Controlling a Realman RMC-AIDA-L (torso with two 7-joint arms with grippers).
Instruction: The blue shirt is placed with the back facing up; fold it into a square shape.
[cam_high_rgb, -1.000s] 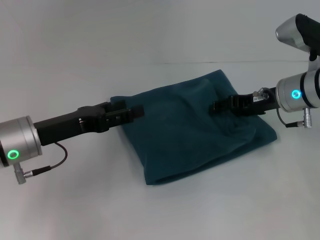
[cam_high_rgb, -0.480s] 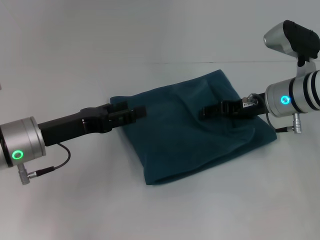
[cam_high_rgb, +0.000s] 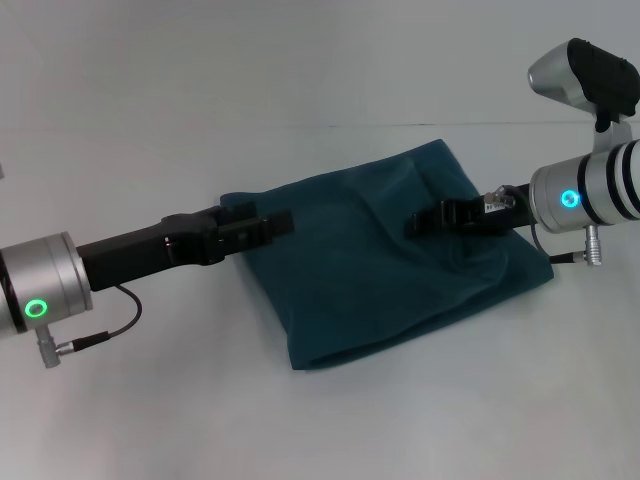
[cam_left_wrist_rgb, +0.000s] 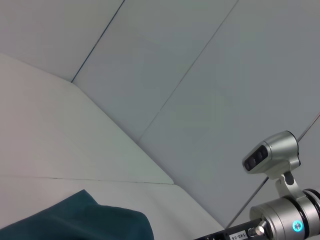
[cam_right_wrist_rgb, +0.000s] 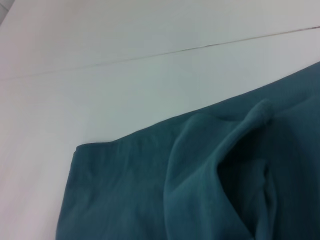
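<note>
The blue shirt (cam_high_rgb: 375, 295) lies folded into a rough square on the white table, plain side up, with a soft ridge across its middle. My left gripper (cam_high_rgb: 286, 224) hovers over the shirt's left edge, pointing right. From the right, my right gripper (cam_high_rgb: 409, 224) reaches in over the upper middle of the cloth. In the right wrist view the blue shirt (cam_right_wrist_rgb: 200, 185) fills the lower part with a raised fold. A corner of the blue shirt (cam_left_wrist_rgb: 75, 220) shows in the left wrist view, with the right arm (cam_left_wrist_rgb: 282, 225) beyond it.
The white table (cam_high_rgb: 150, 420) spreads all around the shirt. Its top goes on beyond a thin seam behind the cloth. Nothing else stands on the table.
The right gripper has moved left, further over the shirt, and its arm has shifted. The left arm has barely moved. The shirt keeps its shape.
</note>
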